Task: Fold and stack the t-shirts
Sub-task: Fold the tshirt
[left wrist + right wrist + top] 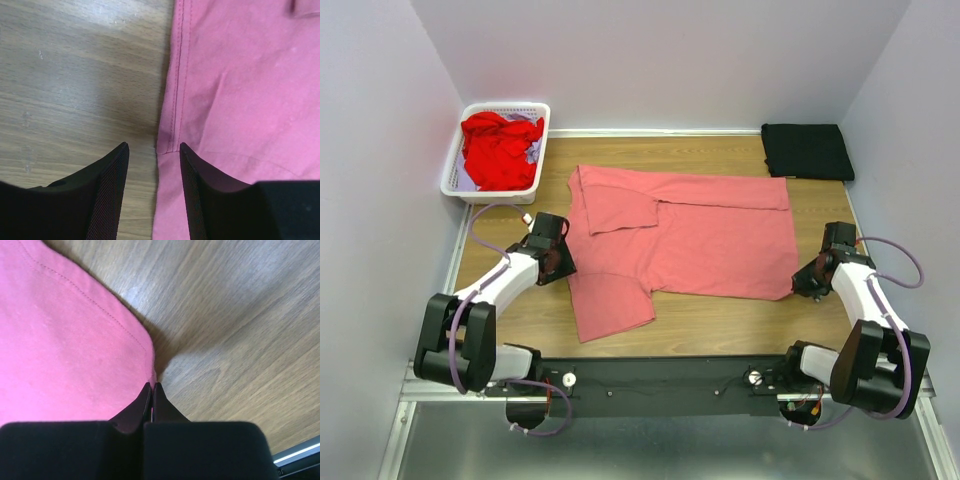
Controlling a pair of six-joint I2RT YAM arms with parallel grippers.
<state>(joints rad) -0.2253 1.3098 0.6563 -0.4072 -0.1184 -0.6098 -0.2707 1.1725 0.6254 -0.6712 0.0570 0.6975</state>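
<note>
The salmon-pink t-shirt point(700, 240) lies spread on the wooden surface point(720, 320), between the two grippers. The right gripper point(152, 385) is clenched, and the shirt's hemmed corner runs into its fingertips, so it looks to be pinching that corner. The left gripper point(152, 147) is released, its jaws apart and straddling the shirt's stitched side edge: cloth lies ahead of its right finger, bare wood ahead of its left.

To do this grasp well, the left gripper should close fully on the hem before either arm lifts. Both should then rise together so the fold carries over flat.

The red t-shirt point(500, 148) and the folded black t-shirt point(807, 150) lie well beyond both grippers.
</note>
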